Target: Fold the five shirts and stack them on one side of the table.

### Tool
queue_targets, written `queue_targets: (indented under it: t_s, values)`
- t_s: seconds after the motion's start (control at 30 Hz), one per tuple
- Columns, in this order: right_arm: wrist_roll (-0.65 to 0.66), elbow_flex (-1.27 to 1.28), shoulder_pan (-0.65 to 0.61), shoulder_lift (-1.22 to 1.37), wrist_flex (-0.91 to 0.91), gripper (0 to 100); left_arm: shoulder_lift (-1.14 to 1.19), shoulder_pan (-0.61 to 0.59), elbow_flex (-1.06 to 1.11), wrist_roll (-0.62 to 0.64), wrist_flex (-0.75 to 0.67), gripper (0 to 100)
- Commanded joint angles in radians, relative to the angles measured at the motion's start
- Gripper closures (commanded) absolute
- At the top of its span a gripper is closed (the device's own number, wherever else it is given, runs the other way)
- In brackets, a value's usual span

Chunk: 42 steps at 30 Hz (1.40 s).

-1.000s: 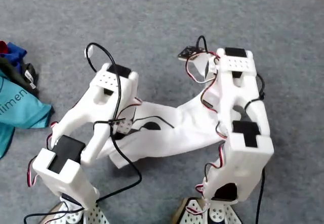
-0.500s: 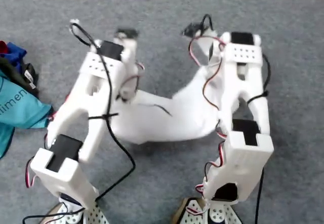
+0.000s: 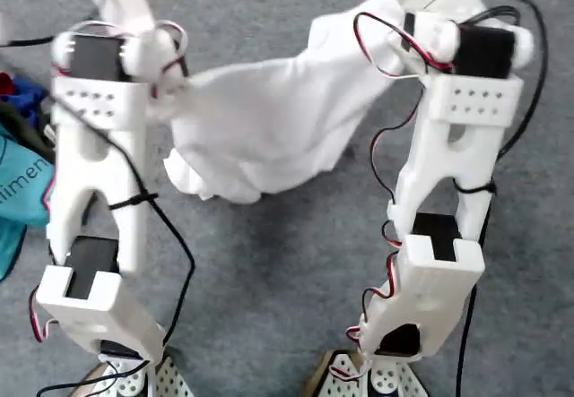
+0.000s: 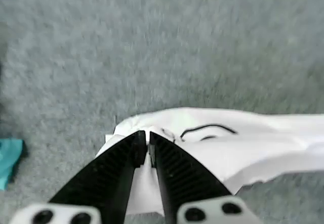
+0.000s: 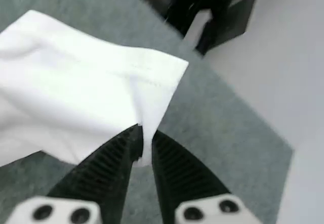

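A white shirt (image 3: 269, 119) hangs stretched between both raised arms above the grey table. My left gripper (image 4: 148, 144) is shut on one edge of the white shirt (image 4: 228, 143), near a thin black mark on the cloth. My right gripper (image 5: 144, 142) is shut on a hemmed corner of the white shirt (image 5: 81, 87). In the high view the left arm (image 3: 94, 128) stands at the left and the right arm (image 3: 457, 83) at the right, with the shirt's lower folds sagging toward the table between them.
A pile of other shirts, teal (image 3: 22, 191) and dark blue (image 3: 22, 97), lies at the table's left edge. The grey table (image 3: 287, 280) is bare in front of the arms. Dark equipment (image 5: 212, 6) stands beyond the table's far edge.
Both arms have swung up and toward the far side, lifting the white shirt off the table and pulling it out between them.
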Motion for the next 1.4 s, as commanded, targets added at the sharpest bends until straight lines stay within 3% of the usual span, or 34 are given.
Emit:
queue_targets:
  t_s: [0.0,0.2,0.5,0.6,0.7,0.9,1.1,1.27,1.37]
  values:
    - [-0.014,-0.220,0.002,-0.088,0.029,99.5,-0.041,-0.035,-0.256,0.011,0.051,98]
    - [-0.014,-0.392,0.004,-0.088,0.147,99.5,-0.056,-0.034,-0.457,0.011,0.074,98]
    - [-0.014,-0.193,0.090,-0.070,0.133,99.5,-0.318,-0.003,-0.252,0.005,0.071,98]
    - [-0.029,-0.156,0.088,-0.042,0.061,99.5,-0.367,-0.005,-0.256,0.005,0.055,98]
    - [-0.129,-0.157,0.082,-0.013,-0.063,99.5,-0.392,-0.005,-0.284,0.005,0.035,98]
    - [-0.224,-0.157,-0.007,0.015,-0.321,99.5,-0.395,-0.005,-0.276,0.005,0.043,98]
    - [-0.190,-0.151,-0.051,0.012,-0.226,99.5,-0.394,-0.003,-0.069,0.008,0.057,98]
    - [-0.107,-0.102,0.001,0.035,-0.092,99.5,-0.403,0.017,0.199,0.011,0.057,98]
    - [-0.034,-0.051,0.071,0.077,-0.055,99.5,-0.403,0.123,0.345,0.003,0.055,98]
